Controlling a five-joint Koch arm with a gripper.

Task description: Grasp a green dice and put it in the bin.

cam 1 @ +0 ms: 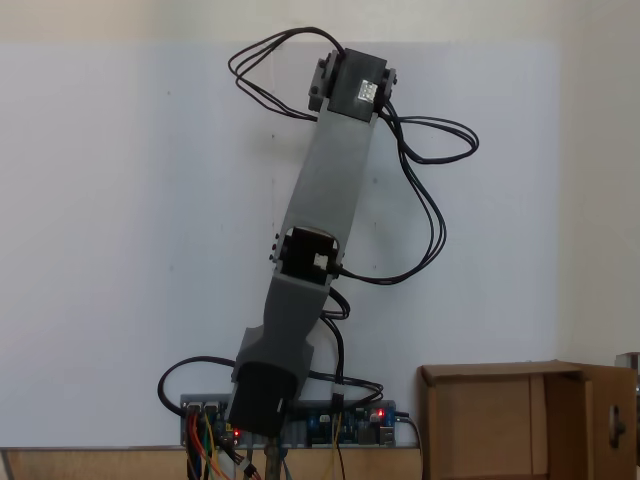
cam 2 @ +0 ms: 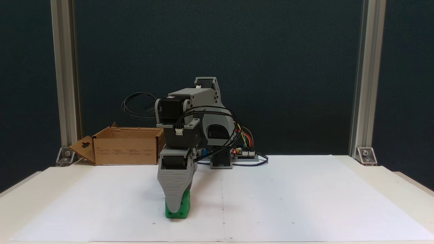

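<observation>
While the green dice (cam 2: 179, 209) sits on the paper-covered worktop (cam 2: 305, 203), the fingers (cam 2: 174, 196) stand over its front, their grip unclear.

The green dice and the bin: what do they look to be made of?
The green dice looks like moulded plastic or rubber: uniform bright green, rounded edges, recessed pips; which of the two is unclear. The bin is plain corrugated cardboard: matte tan walls, folded flaps, a punched hang hole in one flap.
</observation>
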